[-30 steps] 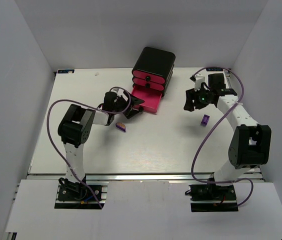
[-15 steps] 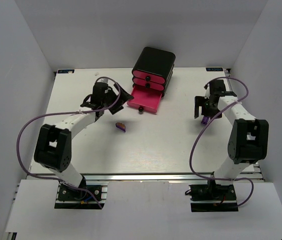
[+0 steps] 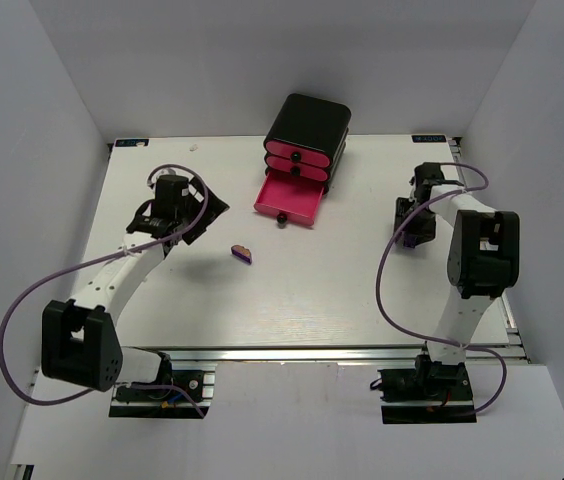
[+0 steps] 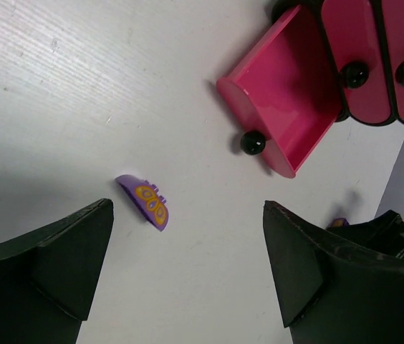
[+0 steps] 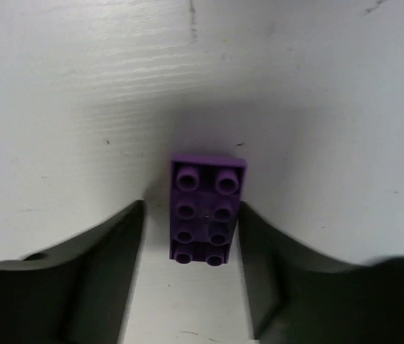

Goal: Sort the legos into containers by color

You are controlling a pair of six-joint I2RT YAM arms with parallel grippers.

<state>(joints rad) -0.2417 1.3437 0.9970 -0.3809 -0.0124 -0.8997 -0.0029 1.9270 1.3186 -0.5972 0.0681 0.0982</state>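
A white table (image 3: 292, 290) stands between plain grey walls (image 3: 42, 90)

Left arm (image 3: 112, 282) and right arm (image 3: 454, 318): white links, bulky black joint housings with rounded corners. One purple cable (image 3: 22, 312) hung in loose loops along each arm. Bases (image 3: 152, 385) were black. Left tool fingers (image 4: 62, 261) were matte black, broad and wedge-shaped

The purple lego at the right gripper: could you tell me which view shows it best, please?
The right wrist view: the purple lego lies studs up between the fingers of the right gripper. From the top external view that gripper hides it almost wholly; the left wrist view shows at most a purple speck.
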